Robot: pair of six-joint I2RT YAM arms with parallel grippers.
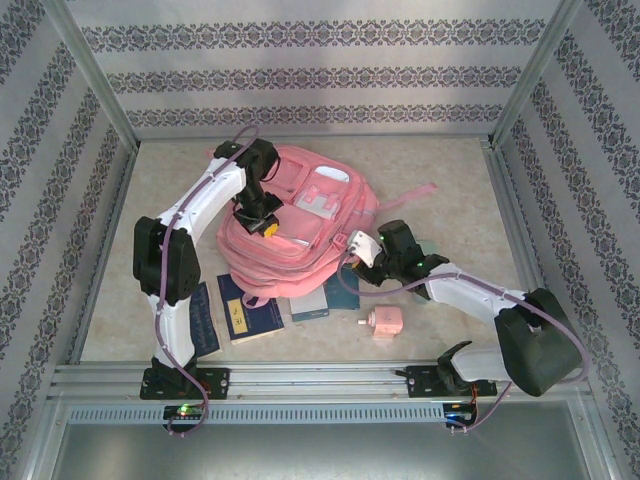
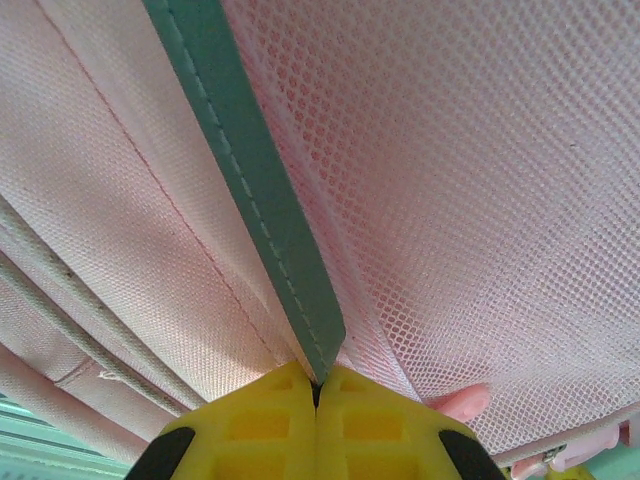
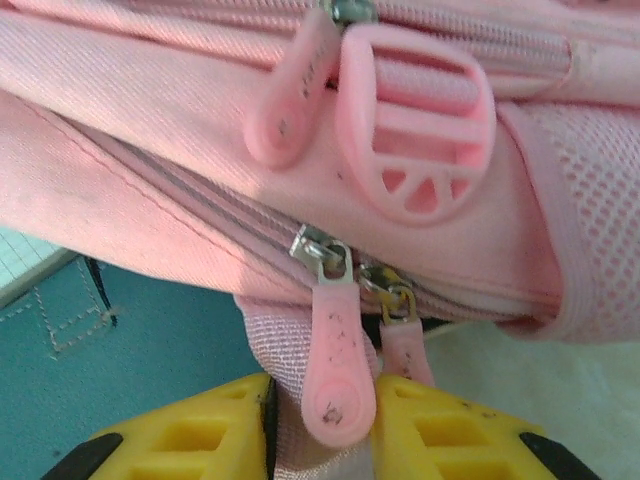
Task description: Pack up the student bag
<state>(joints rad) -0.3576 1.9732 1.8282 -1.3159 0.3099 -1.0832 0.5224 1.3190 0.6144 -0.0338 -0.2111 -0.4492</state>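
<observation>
Currently, the step in hand appears to be opening a zipped pocket of the student bag point(image 1: 305, 245). The bag is lying flat at the middle of the table point(image 1: 450, 190), with its near edge resting over a teal book point(image 1: 340, 290). (Nearer the arm bases, the blue books point(image 1: 250, 318) and a small pink object point(image 1: 383, 322) are lying unpacked.)

The right gripper point(image 3: 322, 405) is straddling a pink zip pull point(image 3: 336, 370) at the bag's near right edge. The pull is sitting between the yellow pads point(image 3: 200, 440) and touching the right one, but it is not clamped yet. A clean draw is calling for the pull to be seated deep and square. A second pull point(image 3: 404, 345) is hanging just beside it and should be kept out of the bite. Traction should be running along the zip line, not away from the fabric.

Farther in, the left gripper point(image 2: 318, 405) is pinching a teal trim strip point(image 2: 262, 190) beside the pink mesh point(image 2: 470, 200), jaws fully together. This hold is probably serving as the anchor, tensioning the fabric against the draw.

The right arm is lying low from its near right base, forearm reaching left and far. The left arm is rising from the near left base, elbow high, arching right over the bag with its wrist pointing down.
</observation>
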